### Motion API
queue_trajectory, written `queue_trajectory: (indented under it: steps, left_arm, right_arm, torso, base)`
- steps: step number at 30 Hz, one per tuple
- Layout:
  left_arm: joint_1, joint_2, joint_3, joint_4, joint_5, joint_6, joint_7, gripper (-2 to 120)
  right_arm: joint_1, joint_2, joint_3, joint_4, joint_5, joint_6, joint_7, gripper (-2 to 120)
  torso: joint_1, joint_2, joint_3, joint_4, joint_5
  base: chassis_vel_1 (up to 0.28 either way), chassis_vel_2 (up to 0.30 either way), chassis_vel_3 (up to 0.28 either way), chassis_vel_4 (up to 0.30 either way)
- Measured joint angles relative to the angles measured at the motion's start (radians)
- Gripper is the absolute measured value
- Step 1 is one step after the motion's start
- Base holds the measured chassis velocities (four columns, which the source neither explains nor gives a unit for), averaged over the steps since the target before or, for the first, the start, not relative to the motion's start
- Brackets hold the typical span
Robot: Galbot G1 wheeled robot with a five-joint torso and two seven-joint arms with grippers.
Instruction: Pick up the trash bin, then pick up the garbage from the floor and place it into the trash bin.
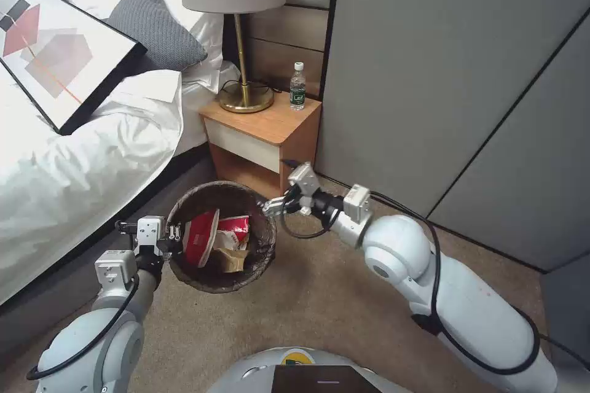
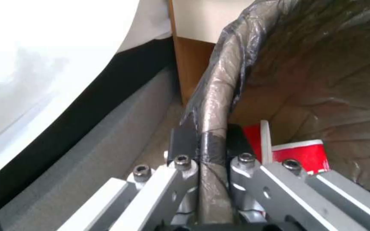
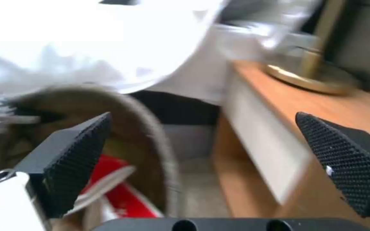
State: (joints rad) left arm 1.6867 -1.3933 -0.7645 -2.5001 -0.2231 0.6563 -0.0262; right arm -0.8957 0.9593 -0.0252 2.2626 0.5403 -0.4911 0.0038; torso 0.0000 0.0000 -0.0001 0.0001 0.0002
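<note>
The trash bin (image 1: 212, 285), round with a dark bag folded over its rim, is beside the bed in the head view. My left gripper (image 1: 174, 234) is shut on its left rim; in the left wrist view the left gripper (image 2: 210, 141) pinches the bagged rim (image 2: 219, 89) between its fingers. Garbage lies inside the bin: red-and-white packets (image 1: 206, 236) (image 2: 305, 154) and a brown paper bag (image 1: 232, 261). My right gripper (image 1: 273, 206) hovers open just over the bin's right rim, holding nothing. In the right wrist view its pads (image 3: 75, 160) stand wide apart above the rim (image 3: 151, 128) and a red packet (image 3: 120, 192).
A wooden nightstand (image 1: 270, 120) (image 3: 287, 106) stands just behind the bin, bearing a brass lamp (image 1: 246, 98) and a clear bottle with a green label (image 1: 297, 87). The bed (image 1: 74, 172) runs along the left with a framed picture (image 1: 55, 49). Grey wall panels (image 1: 461, 73) close the right. Carpet (image 1: 319, 307) lies in front.
</note>
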Motion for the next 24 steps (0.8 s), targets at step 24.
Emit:
queue_trajectory:
  steps: [24]
  left_arm:
    - [-0.004, 0.005, -0.018, 0.004, 0.004, -0.006, 0.054, 3]
  right_arm:
    - [-0.665, 0.409, 0.551, 0.032, -0.419, 0.343, 0.032, 100]
  torso:
    - [0.0, 0.0, 0.0, 0.0, -0.0004]
  base:
    - [0.0, 0.0, 0.0, 0.0]
